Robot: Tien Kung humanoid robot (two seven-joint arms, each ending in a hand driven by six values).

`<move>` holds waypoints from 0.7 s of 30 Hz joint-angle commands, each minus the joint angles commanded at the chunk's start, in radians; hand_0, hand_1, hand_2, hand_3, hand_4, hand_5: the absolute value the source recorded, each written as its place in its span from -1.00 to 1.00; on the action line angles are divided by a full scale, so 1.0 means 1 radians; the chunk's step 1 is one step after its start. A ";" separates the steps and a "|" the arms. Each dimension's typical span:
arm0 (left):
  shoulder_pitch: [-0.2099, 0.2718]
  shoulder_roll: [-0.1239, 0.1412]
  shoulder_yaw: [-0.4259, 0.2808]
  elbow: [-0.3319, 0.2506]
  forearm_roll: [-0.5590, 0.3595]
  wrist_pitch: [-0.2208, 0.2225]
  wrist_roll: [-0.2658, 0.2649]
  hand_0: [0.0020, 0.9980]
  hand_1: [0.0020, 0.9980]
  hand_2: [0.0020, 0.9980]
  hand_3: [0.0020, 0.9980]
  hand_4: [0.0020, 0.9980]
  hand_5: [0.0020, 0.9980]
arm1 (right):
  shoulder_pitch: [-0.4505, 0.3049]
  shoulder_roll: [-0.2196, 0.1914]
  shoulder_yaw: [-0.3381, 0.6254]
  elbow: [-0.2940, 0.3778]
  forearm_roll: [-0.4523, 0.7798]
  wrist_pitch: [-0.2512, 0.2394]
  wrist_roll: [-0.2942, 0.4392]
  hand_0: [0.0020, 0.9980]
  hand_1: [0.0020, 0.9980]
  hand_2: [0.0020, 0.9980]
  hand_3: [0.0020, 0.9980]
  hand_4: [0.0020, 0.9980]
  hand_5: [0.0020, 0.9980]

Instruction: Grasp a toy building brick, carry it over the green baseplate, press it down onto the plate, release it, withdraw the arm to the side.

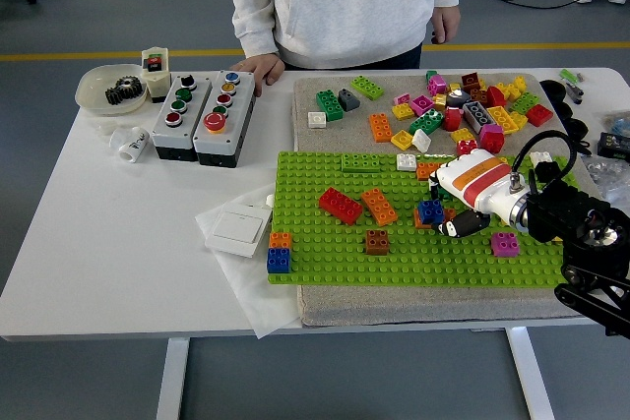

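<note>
The green baseplate (325, 243) lies on a grey mat at the table's front right. My right hand (451, 213), white with orange and red stripes, hovers low over the plate's right half. Its left side is against a blue brick (430, 210) that sits on an orange brick on the plate. The palm hides whether the hand holds that brick. Also standing on the plate are a red brick (340, 205), an orange brick (379, 207), a brown brick (377, 241) and a magenta brick (505, 244). The left arm is out of view.
A pile of loose bricks (463, 105) covers the mat behind the plate. Two button boxes (202, 115) and a bowl with a gear (110, 89) stand at the back left. A white switch plate (239, 230) lies left of the baseplate. A person's hand (261, 68) rests on the far edge.
</note>
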 joint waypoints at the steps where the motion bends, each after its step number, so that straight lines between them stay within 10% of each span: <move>1: 0.000 0.000 -0.001 0.000 0.001 0.000 0.000 0.58 0.55 0.55 0.17 0.24 0.24 | 0.000 0.000 0.000 0.002 0.001 0.000 0.000 -0.05 0.18 0.36 0.22 0.76 -0.07; 21: -0.006 0.001 0.007 -0.001 -0.004 0.000 -0.001 0.57 0.54 0.55 0.17 0.24 0.24 | -0.002 0.027 0.012 -0.021 0.003 -0.035 -0.012 -0.04 0.19 0.37 0.23 0.77 -0.06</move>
